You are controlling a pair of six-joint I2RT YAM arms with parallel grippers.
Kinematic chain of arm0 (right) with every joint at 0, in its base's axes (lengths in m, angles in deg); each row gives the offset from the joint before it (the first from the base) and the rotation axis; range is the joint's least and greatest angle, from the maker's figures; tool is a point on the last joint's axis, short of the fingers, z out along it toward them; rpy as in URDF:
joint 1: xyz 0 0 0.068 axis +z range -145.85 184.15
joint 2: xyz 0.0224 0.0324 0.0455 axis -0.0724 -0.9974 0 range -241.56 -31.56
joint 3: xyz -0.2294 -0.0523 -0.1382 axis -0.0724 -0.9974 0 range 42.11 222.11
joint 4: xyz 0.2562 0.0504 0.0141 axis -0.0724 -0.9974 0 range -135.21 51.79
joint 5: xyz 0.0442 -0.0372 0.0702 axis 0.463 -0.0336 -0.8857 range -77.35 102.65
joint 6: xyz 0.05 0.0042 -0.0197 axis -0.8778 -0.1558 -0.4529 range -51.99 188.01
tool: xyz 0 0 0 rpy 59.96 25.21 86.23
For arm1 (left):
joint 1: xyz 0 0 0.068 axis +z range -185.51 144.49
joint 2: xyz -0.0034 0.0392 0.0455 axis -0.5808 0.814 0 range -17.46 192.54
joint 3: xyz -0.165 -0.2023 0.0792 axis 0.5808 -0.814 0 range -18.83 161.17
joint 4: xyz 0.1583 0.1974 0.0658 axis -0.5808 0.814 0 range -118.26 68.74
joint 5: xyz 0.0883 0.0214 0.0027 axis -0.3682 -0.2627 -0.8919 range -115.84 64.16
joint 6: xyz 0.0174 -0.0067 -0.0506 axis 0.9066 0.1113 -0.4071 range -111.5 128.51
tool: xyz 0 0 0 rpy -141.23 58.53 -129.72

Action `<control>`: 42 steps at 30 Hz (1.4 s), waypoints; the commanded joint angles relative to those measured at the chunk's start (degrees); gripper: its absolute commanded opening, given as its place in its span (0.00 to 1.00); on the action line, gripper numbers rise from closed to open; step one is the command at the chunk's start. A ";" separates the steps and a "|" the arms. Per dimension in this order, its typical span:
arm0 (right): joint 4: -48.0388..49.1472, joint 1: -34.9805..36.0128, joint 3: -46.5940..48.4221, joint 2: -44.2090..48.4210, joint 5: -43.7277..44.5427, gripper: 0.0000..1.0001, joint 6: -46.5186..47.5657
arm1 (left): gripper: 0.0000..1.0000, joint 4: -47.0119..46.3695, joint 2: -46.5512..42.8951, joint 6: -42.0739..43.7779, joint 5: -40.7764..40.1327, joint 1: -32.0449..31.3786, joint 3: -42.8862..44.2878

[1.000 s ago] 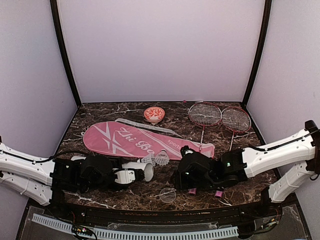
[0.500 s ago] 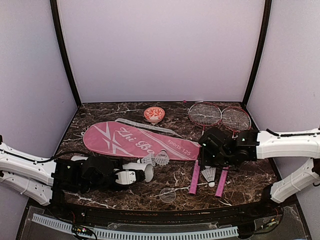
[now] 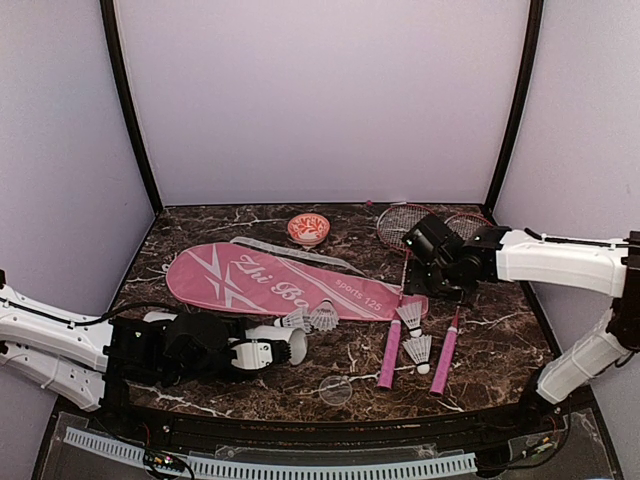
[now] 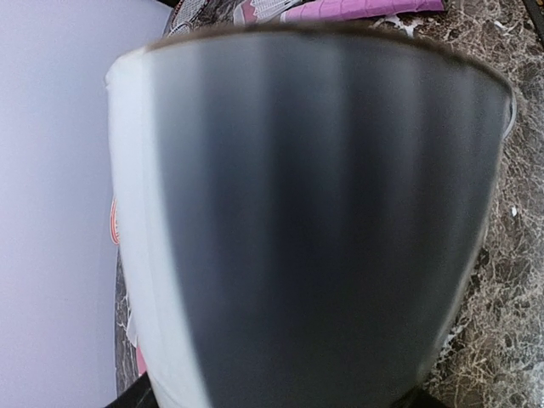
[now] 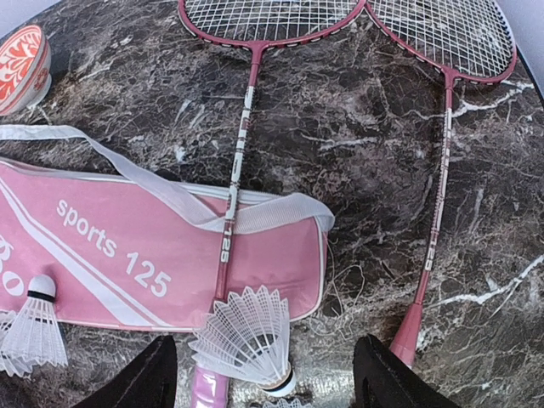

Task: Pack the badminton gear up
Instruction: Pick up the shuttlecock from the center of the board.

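**Surfaces in front of you**

You are working on a polished, marble-patterned tabletop [image 5: 365,170], dark brown with white veins and a soft sheen. The racket cover [image 5: 110,255] is matt pink cloth with white printed lettering. At its end, the rackets [image 5: 244,119] show glossy red frames and fine taut strings. The shuttlecock [image 5: 246,336] at its edge is white feather. Your tube [image 4: 297,221] looks smooth, white and plastic.

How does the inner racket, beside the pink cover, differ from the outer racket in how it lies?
The inner racket has its shaft crossing the end of the pink cover; the outer racket lies on the bare marble table, clear of it. A shuttlecock overlaps the inner racket's handle top; the outer racket's handle is clear. Both have red frames and pink handles, heads side by side.
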 commanded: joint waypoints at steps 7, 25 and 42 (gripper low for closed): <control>-4.88 -0.53 6.83 -11.05 3.96 0.66 -0.48 | 0.66 -0.27 -2.20 0.29 1.57 0.07 1.42; -0.27 -0.46 1.68 -11.81 -0.49 0.41 -3.02 | 0.67 0.96 -1.58 -0.32 2.27 0.07 2.24; 1.33 0.00 0.15 -5.13 2.05 0.00 -4.19 | 0.67 1.31 -0.80 -0.48 2.33 0.04 2.44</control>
